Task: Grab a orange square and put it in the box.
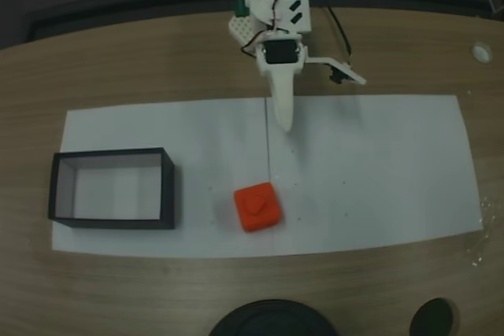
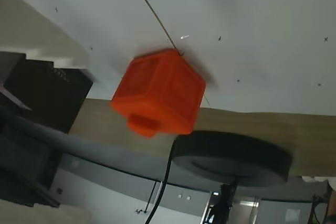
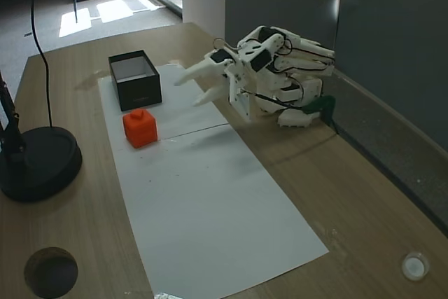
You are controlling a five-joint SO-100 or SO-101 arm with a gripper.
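Cube (image 1: 257, 206), bright orange with a small raised mark on top, sits on white paper (image 1: 378, 171) spread across a wooden bench (image 1: 118, 60). Seen from left to right in a fixed view from above: the box (image 1: 169, 190), a shallow black-walled tray with a white floor, lies left of the cube and apart from it, also on the paper; the cube rests on the paper's centre seam, mostly left of it; the white arm reaches down from the far edge, and its tool (image 1: 311, 112) hangs above and slightly right of the cube, well clear of it. In a fixed view from the side, the tool (image 3: 192, 87) has its two fingers spread apart, holding nothing, and points toward the box (image 3: 134, 89) and cube (image 3: 140, 129). A black round base (image 3: 35, 166) stands on the bench near the cube. The wrist view shows the cube (image 2: 160, 93) close up on the paper.
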